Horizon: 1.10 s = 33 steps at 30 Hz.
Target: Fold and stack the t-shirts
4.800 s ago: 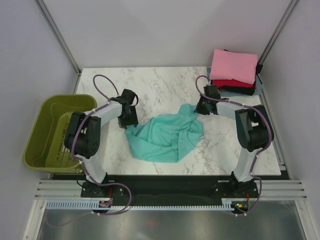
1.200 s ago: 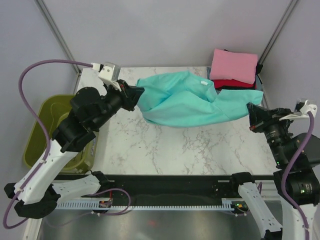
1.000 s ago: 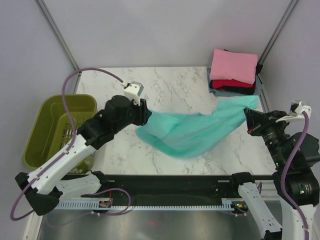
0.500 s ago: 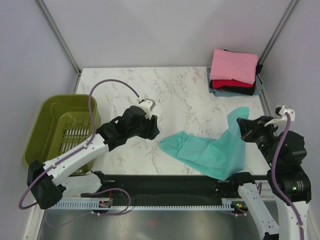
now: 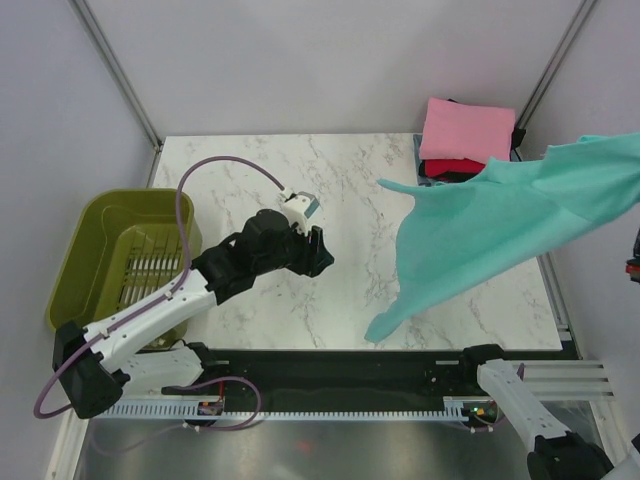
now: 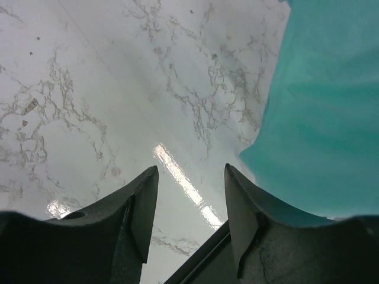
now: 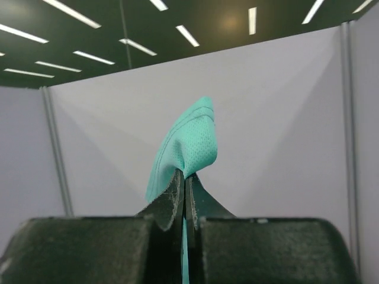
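A teal t-shirt [image 5: 480, 230] hangs in the air over the right side of the table, from the upper right edge of the top view down to a free corner near the front. My right gripper [image 7: 185, 177] is shut on its hem [image 7: 190, 142] and is raised out of the top view. My left gripper [image 5: 318, 255] is open and empty low over the middle of the table [image 5: 350, 170]. In the left wrist view the shirt [image 6: 320, 118] hangs to the right of that gripper [image 6: 190, 177], apart from it. A folded stack sits at the back right, pink [image 5: 468, 130] over red [image 5: 455, 167].
An olive-green plastic basket [image 5: 80, 260] stands off the table's left edge, beside the left arm. Metal frame posts rise at the back corners. A dark rail runs along the table's front edge.
The right arm has swung up and to the right, lifting the teal shirt off the table. The left gripper, no longer holding it, has stayed near the middle.
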Available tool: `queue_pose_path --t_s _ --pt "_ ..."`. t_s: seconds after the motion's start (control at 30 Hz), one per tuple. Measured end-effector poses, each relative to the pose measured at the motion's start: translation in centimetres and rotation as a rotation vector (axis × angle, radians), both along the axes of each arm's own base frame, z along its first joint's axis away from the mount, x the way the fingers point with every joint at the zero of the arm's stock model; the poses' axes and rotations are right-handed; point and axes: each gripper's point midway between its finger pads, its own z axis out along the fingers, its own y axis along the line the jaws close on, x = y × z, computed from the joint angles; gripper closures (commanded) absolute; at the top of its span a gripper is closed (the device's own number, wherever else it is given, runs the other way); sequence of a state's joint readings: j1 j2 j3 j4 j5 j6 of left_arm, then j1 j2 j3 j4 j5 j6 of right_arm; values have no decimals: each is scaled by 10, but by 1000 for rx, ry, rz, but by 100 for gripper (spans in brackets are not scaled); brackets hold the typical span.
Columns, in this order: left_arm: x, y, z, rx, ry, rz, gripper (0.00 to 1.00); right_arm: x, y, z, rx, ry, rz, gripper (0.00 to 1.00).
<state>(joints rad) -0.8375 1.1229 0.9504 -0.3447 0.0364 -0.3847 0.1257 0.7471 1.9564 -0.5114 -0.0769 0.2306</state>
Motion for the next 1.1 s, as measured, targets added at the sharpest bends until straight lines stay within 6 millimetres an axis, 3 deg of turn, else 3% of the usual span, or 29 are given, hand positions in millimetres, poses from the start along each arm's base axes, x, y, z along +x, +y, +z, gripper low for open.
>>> queue_pose_path --t_s 0.1,0.17,0.23,0.33,0.4,0.47,0.53,0.6,0.8,1.1 --pt "-1 1 8 -20 -18 0 45 -2 -25 3 45 -15 -120 100" --pt "-1 1 11 -27 -24 1 45 22 -34 -21 63 66 -180 100" --pt "0 0 10 -32 -29 1 44 65 -45 -69 79 225 -267 100" --pt "2 -3 -1 -24 -19 -1 44 121 -61 -174 69 521 -414 100" --pt "5 -12 -21 -4 21 -16 45 141 -71 -248 38 714 -502 100" --pt "7 -25 -45 28 67 -31 45 142 -79 -295 18 845 -569 100" --pt "2 -37 -67 57 106 -57 45 137 -86 -311 24 894 -616 100" --pt "-10 -51 -86 80 141 -101 45 133 -93 -311 41 898 -654 100" --pt "-31 -91 -119 88 198 -212 46 137 -102 -315 75 914 -722 100" --pt "-45 -169 -137 15 241 -396 46 142 -105 -328 67 940 -753 100"
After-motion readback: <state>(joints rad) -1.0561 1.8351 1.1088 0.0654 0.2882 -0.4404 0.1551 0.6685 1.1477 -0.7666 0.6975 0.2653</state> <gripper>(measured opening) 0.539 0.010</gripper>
